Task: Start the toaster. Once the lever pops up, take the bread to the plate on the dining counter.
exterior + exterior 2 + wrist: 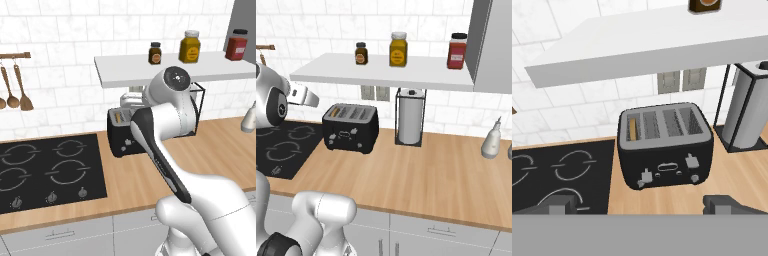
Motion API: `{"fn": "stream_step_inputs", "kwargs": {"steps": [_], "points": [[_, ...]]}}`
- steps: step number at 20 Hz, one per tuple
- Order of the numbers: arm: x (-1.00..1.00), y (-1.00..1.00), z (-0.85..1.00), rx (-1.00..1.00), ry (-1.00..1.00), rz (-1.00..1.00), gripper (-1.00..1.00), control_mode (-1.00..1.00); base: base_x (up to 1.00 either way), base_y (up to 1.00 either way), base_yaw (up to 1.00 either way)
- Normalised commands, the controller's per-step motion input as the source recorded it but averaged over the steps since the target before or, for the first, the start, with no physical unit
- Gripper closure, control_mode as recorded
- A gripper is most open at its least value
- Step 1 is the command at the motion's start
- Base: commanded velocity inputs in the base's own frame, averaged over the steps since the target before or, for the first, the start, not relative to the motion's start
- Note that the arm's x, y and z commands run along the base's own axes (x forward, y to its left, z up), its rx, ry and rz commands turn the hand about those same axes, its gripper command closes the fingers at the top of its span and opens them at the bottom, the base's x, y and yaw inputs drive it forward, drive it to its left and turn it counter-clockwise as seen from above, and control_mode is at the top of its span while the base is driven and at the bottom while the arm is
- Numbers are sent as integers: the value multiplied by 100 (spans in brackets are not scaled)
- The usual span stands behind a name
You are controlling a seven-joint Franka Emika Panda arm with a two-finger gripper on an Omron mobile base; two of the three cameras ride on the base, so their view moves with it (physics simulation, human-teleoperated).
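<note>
In the hand view the claw [642, 202] is nearest, its two dark fingertips [722, 202] standing wide apart with nothing between them, above the wood bench [677, 200] in front of the toaster [664, 147]. The toaster stands on the bench toward the back wall, just beside the right edge of the black cooktop [559, 172]. Its long axis runs along the wall, and its front with the small pale knobs and levers faces the bench's front edge. The four slots run front to back. The bread [632, 129] stands on edge in the leftmost slot, its thin brown side showing, the flat faces turned to left and right. To the right of the toaster, near the wall, stands a paper towel roll [410, 122] in a dark wire holder. Above is a white shelf [381, 72] with three jars [398, 49].
</note>
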Motion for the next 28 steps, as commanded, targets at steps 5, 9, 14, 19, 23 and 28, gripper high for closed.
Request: {"fn": "stream_step_inputs", "kwargs": {"steps": [5, 9, 14, 19, 23, 28], "points": [[0, 0, 0, 0, 0, 0, -100, -100, 0, 0, 0], [0, 0, 0, 0, 0, 0, -100, -100, 0, 0, 0], [0, 0, 0, 0, 0, 0, -100, -100, 0, 0, 0], [0, 0, 0, 0, 0, 0, -100, -100, 0, 0, 0], [0, 0, 0, 0, 0, 0, -100, -100, 0, 0, 0], [0, 0, 0, 0, 0, 0, -100, -100, 0, 0, 0]]}}
